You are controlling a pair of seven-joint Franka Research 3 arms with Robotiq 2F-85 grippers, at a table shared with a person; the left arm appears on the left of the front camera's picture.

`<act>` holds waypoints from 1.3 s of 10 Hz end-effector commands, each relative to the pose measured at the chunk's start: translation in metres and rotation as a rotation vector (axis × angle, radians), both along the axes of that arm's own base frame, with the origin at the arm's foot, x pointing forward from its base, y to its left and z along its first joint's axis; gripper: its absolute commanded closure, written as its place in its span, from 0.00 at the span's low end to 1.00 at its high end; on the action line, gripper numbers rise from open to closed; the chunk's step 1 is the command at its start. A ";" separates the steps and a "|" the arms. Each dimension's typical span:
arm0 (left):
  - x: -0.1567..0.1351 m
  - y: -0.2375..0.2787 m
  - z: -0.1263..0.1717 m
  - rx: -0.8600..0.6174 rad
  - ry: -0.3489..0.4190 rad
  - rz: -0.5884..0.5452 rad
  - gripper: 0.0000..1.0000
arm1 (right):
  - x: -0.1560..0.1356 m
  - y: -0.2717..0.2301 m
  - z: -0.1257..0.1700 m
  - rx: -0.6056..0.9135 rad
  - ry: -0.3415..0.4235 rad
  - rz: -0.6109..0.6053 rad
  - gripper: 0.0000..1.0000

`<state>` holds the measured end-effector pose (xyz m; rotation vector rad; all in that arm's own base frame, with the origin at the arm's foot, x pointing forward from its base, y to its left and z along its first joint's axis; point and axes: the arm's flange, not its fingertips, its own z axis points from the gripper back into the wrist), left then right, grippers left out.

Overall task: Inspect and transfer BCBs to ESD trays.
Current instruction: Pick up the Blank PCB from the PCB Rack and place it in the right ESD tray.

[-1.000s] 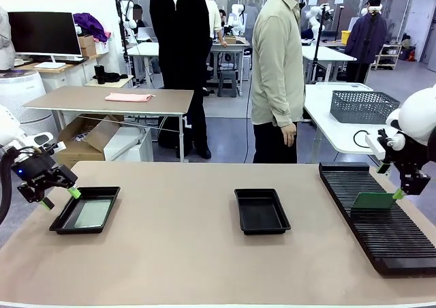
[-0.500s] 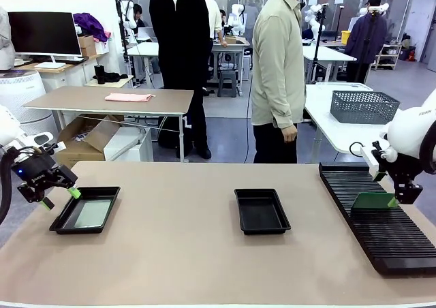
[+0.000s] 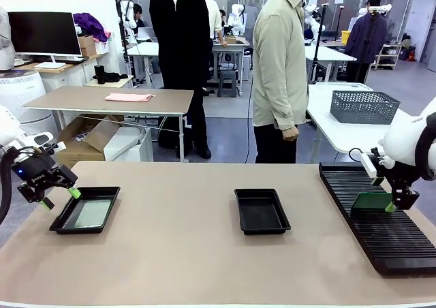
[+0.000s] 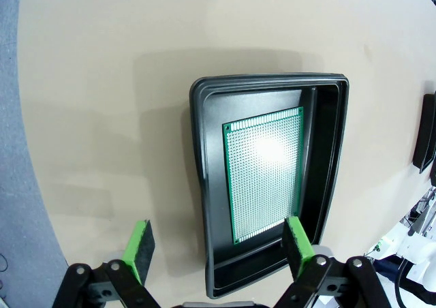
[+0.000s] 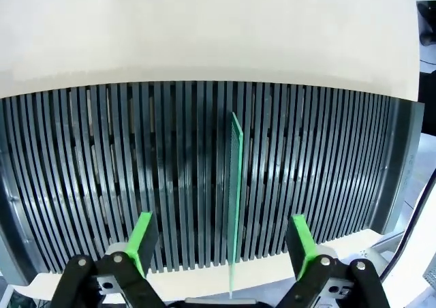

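A green BCB (image 3: 92, 212) lies flat in the left black ESD tray (image 3: 110, 210). My left gripper (image 3: 58, 195) hovers open above that tray's near-left edge. The left wrist view looks straight down on the board (image 4: 266, 175) in the tray (image 4: 201, 185), with the left gripper (image 4: 218, 250) open above the tray's near end. A second ESD tray (image 3: 262, 212) at the table's middle holds nothing. Another BCB (image 3: 371, 200) stands on edge in the ribbed rack (image 3: 381, 236). My right gripper (image 3: 395, 199) is open at that board's right end. In the right wrist view the board (image 5: 236, 185) runs edge-on between the right gripper (image 5: 221, 243) fingers, untouched.
The long black slotted rack (image 5: 102, 158) fills the table's right side. A person in a beige shirt (image 3: 276, 69) stands at the far edge, hands down. A grey wire basket (image 3: 363, 105) sits on the white table behind the rack.
My right gripper has come down and slightly left onto the standing board in the rack, still open. The left arm and both trays have not moved.
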<state>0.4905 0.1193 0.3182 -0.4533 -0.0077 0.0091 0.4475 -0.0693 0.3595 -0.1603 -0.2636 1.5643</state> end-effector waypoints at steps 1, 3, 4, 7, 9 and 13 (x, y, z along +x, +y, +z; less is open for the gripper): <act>0.000 0.001 0.001 0.000 -0.006 -0.002 0.00 | 0.002 -0.003 -0.009 0.017 -0.030 0.025 0.00; 0.000 0.001 0.001 0.000 -0.006 -0.002 0.00 | 0.003 -0.004 -0.012 0.016 -0.018 0.013 0.00; 0.000 0.001 0.001 0.000 -0.006 -0.002 0.00 | 0.000 0.001 -0.003 0.007 0.004 -0.004 0.00; 0.000 0.001 0.001 0.000 -0.006 -0.002 0.00 | 0.000 0.001 -0.003 0.007 0.004 -0.004 0.00; 0.000 0.001 0.001 0.000 -0.006 -0.002 0.00 | 0.001 0.003 -0.002 0.000 0.007 -0.017 0.00; 0.000 0.001 0.001 0.000 -0.006 -0.002 0.00 | 0.000 0.002 -0.001 -0.007 0.013 -0.022 0.15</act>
